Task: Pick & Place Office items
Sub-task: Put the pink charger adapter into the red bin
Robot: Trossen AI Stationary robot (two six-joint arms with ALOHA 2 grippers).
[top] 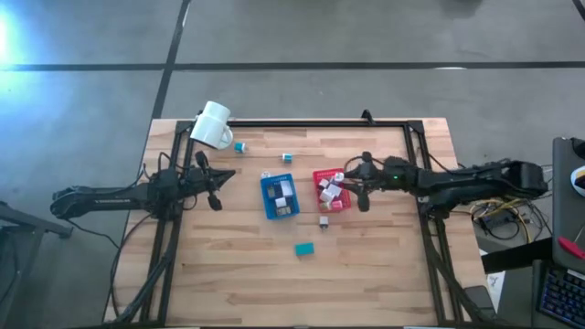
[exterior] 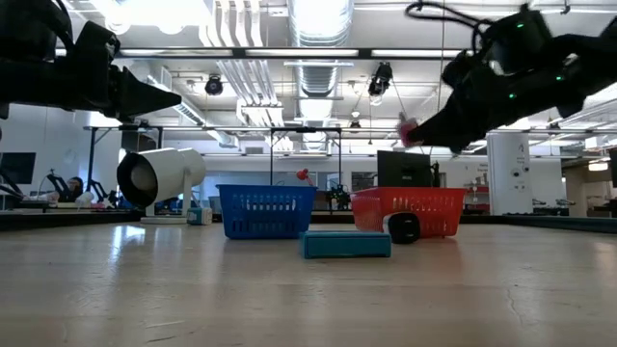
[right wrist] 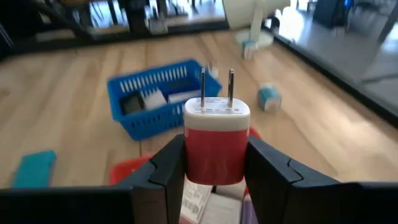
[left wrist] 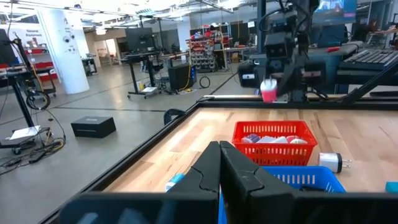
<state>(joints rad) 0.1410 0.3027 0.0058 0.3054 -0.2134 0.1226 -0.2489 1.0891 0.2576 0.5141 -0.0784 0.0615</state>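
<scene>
A: What has the right gripper (right wrist: 214, 165) got?

B: A pink-and-white plug adapter (right wrist: 216, 140), clamped between its two dark fingers (right wrist: 166, 167), prongs pointing away from the wrist. It hangs in the air right over the red tray (top: 332, 191).

A: And under it?

B: The red tray already holds several small white and pink items. Just past that tray, farther from the gripper, sits the blue tray (top: 279, 196) with dark and white pieces in it.

A: Anything loose?

B: A teal block (top: 304, 248) lies on the table (top: 384, 274) near the trays, a small white plug (top: 324, 220) just beside the red tray, and two small teal-and-white pieces (top: 286, 157) beyond the blue tray, toward the white lamp-like fixture.

A: The other arm?

B: The left gripper (top: 217, 185) waits across the blue tray, pinched closed on nothing.
</scene>
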